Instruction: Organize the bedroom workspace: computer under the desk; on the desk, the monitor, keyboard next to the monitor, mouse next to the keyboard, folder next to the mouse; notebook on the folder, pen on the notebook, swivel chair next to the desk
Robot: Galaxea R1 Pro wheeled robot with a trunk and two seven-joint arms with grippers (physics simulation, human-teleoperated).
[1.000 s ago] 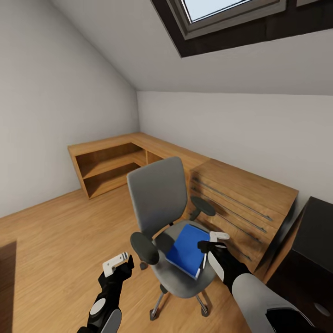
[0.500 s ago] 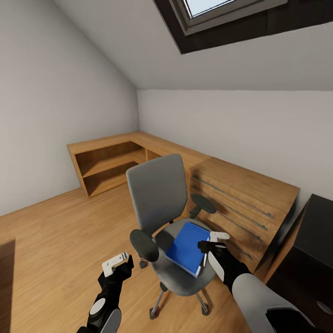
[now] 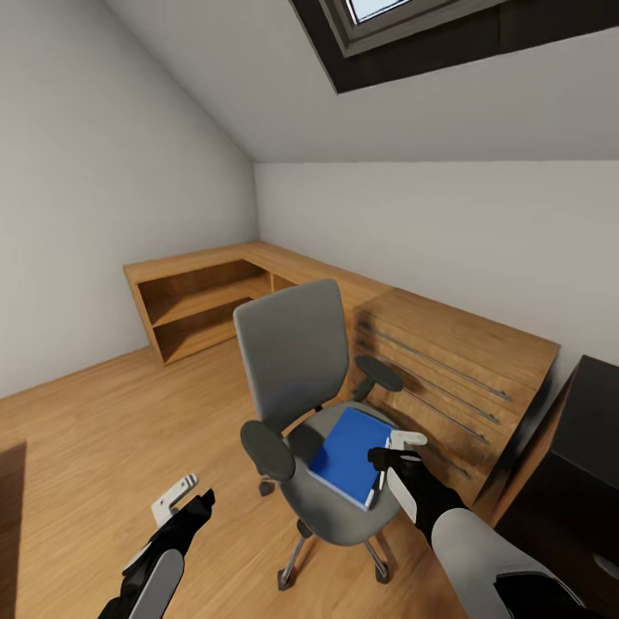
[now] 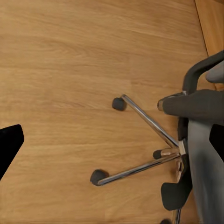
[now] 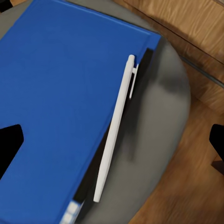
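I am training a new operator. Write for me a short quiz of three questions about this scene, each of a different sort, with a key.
1. True or false: the blue folder lies on the chair seat.
2. Which thing lies along the folder's edge? A) mouse B) white pen C) keyboard
3. Fill in: the right hand hovers over the ____; the left hand hangs over the floor.

Key: 1 true; 2 B; 3 folder.

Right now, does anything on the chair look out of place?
Yes. The folder lies askew on the chair seat, with the pen loose along its edge.
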